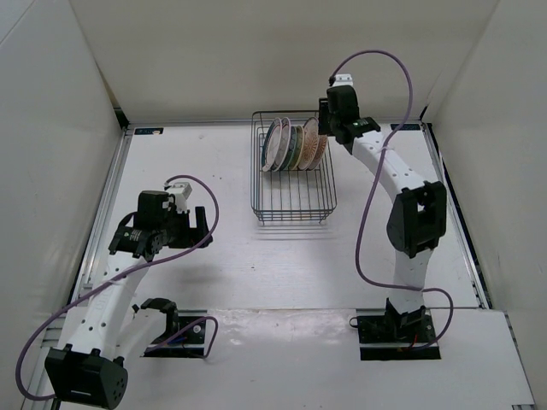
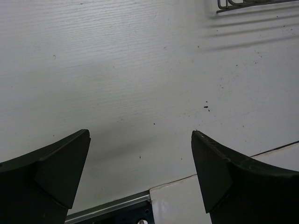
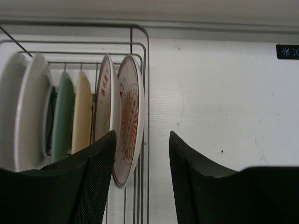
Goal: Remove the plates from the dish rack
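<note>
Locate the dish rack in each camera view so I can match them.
Top external: dish rack upper centre, plates standing in its far end.
Left wrist: only a wire corner of it, top right edge.
Right wrist: its wire frame fills the left half, plates inside.
Shared landmark: the white table.

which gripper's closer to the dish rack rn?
Right. The right gripper sits at the dish rack's far right corner beside the plates; the left gripper is well off its near left, over bare table.
</note>
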Available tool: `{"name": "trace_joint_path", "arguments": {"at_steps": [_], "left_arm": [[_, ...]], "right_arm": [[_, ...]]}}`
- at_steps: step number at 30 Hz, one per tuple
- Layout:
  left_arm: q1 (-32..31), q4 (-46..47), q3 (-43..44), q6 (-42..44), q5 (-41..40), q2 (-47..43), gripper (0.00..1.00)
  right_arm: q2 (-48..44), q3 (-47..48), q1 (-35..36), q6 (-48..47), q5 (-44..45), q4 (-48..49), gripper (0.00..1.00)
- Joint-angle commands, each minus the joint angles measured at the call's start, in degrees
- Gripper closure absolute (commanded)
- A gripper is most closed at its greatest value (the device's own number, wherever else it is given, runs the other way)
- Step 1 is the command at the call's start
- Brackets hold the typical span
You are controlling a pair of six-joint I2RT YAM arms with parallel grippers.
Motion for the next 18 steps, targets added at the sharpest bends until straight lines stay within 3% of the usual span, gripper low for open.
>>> {"name": "trace_joint_path", "arguments": {"at_steps": [1,8,18], "left_arm": [[0.0,-0.4,1.6,-0.1,-0.9,-1.1,0.00],[0.0,-0.6,1.7,-0.2,-0.7,-1.1,0.00],[0.0,-0.6,1.7,-0.3,-0.6,-1.7,0.00]], "right_arm": [[1.6,2.6,0.5,-1.3,4.4,-0.5,0.48],[5.1,3.5,1.4,-2.2,7.1,-0.7,0.52],[9.7,5.6,1.7,-1.0,8.6,-1.2,0.75]]}}
